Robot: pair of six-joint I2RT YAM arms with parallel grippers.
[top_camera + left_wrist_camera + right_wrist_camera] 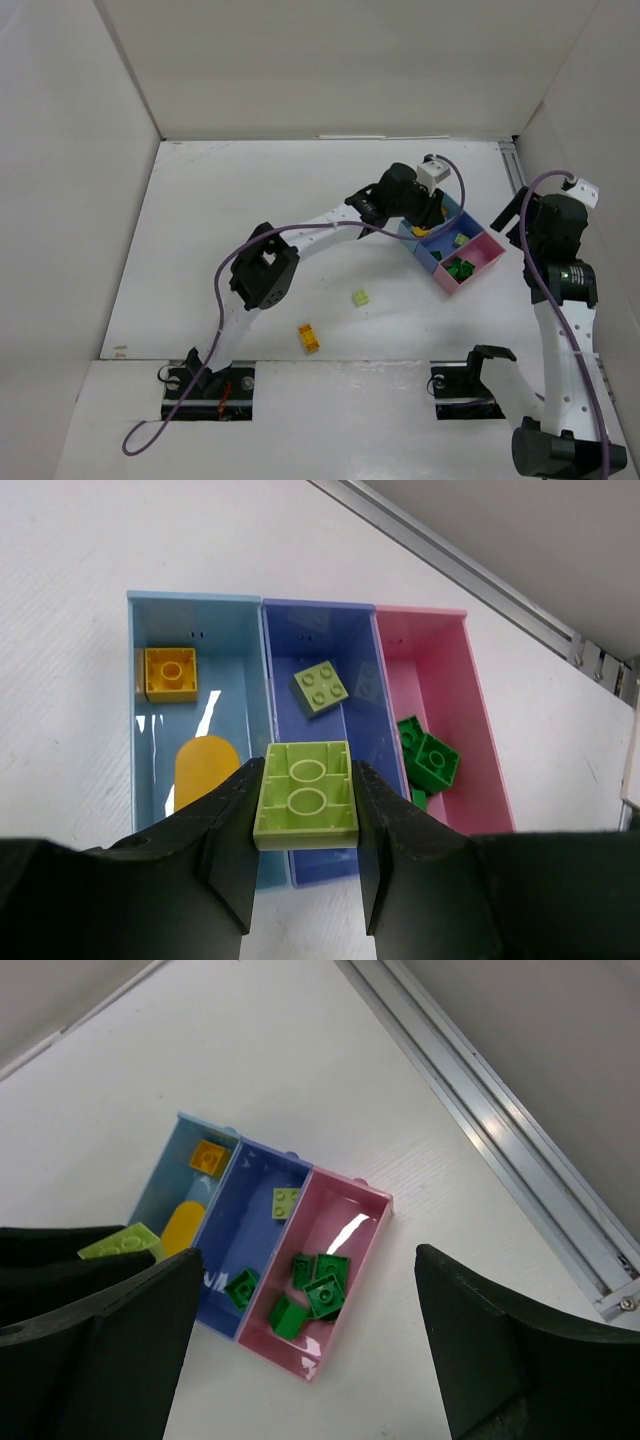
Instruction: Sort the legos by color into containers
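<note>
Left claw (305,815), clamped on a lime-green studded plastic brick (306,790), hangs over the darker-blue open plastic bin (345,740), whose length runs toward two o'clock. Right claw (305,1260), spread apart, sits at the bin's three o'clock.

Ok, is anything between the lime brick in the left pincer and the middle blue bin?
Nothing visible: the held lime brick hangs over the open darker blue bin. A dark green brick lies inside it.

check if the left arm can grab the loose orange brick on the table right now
Probably not yet. The left gripper is shut on a lime brick over the darker blue bin, so it must drop that first. The orange brick itself lies in the open, unobstructed.
</note>
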